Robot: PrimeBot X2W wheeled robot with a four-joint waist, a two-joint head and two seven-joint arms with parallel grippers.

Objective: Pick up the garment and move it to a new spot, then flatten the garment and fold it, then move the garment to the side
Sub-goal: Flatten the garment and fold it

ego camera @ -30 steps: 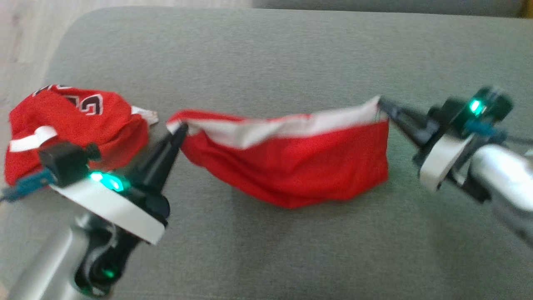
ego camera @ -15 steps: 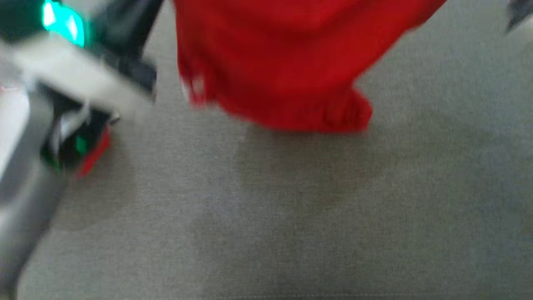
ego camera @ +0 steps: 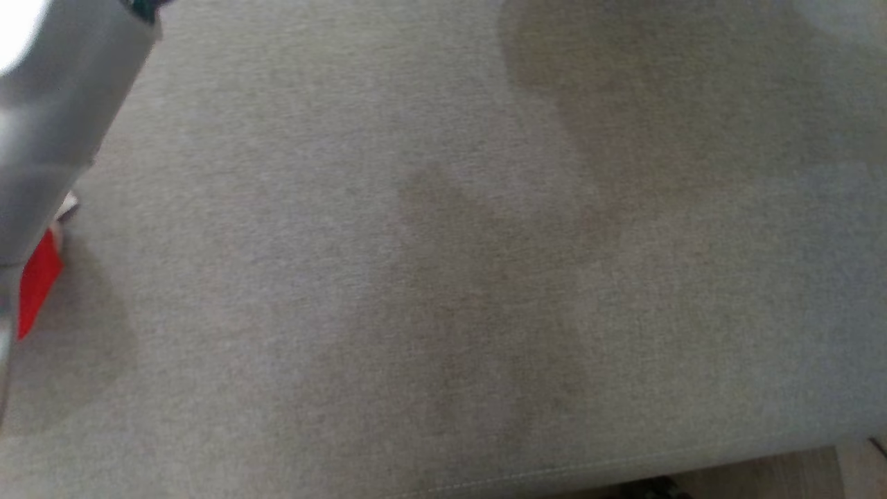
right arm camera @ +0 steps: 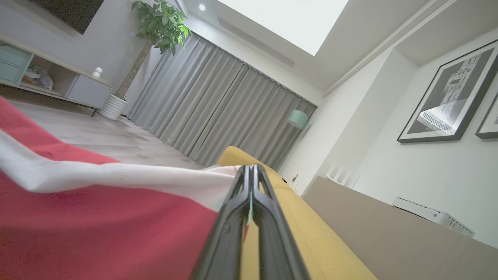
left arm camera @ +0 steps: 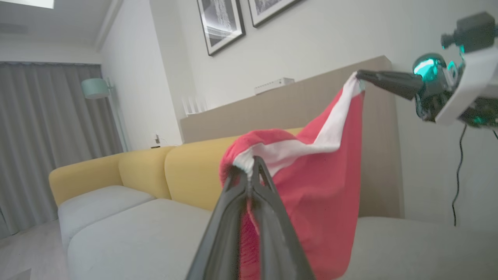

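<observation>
While a second earlier the head view had shown the red garment sagging low between the two grippers, it had since come to show bare grey sofa seat (ego camera: 443,277); the grippers had lifted the cloth out of its view. The wrist views placed the garment (left arm camera: 323,186) up in the air. Its white band was stretched between the left gripper (left arm camera: 251,167), fingers pinched together on one corner, and the right gripper (left arm camera: 360,74), clamped on the other. I judged the carry to a new spot to be under way, with flattening and folding not yet begun. Whether the hem cleared the seat could not be told. A pale forearm (ego camera: 62,104) crossed the far left of the seat, above a strip of red cloth (ego camera: 38,284). Beyond stood a yellow backrest (left arm camera: 186,171), grey curtains (right arm camera: 218,109), framed pictures (left arm camera: 221,23) and a mint lamp (left arm camera: 95,87).
</observation>
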